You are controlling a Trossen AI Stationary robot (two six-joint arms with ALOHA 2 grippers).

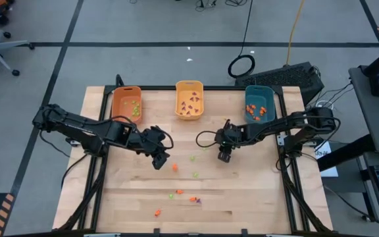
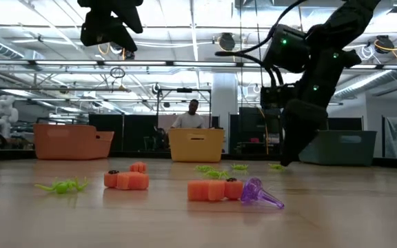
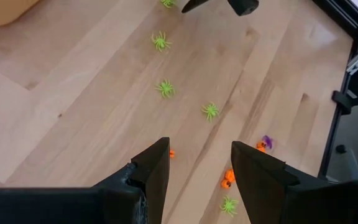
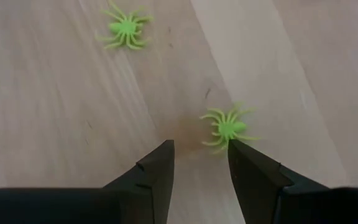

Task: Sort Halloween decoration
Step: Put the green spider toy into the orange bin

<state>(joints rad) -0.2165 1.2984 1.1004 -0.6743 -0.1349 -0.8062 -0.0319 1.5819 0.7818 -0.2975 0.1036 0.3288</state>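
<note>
Low view, nearest items: a purple trinket point(image 2: 259, 193) lying tipped on the wooden table point(image 2: 350, 213), touching one orange trinket point(image 2: 214, 190); to their left an orange cluster point(image 2: 127, 179) and a light green spider point(image 2: 63, 185).
High view, near table edge: one orange trinket point(image 1: 157, 212) alone; farther in, a small mixed group of green, orange and purple pieces point(image 1: 186, 195).
Mid-table loose items: an orange piece point(image 1: 174, 167) just beside the left gripper; green spiders point(image 1: 194, 174) between the two grippers.
Left gripper point(image 1: 159, 160): hangs above the table left of centre, jaws apart with nothing between them; its wrist view shows bare wood and several green spiders point(image 3: 165, 88) beyond the fingers point(image 3: 153, 169).
Right gripper point(image 1: 224, 155): low over the table right of centre, jaws parted and empty; in its wrist view a green spider point(image 4: 227, 127) lies just ahead of one fingertip point(image 4: 243, 159), a second spider point(image 4: 125, 28) farther off.
Far row of bins: orange bin point(image 1: 126, 104) holding green pieces; yellow bin point(image 1: 189, 99) holding purple pieces; teal bin point(image 1: 260, 105) holding orange pieces.
Background: a person point(image 2: 191, 116) behind the yellow bin.
</note>
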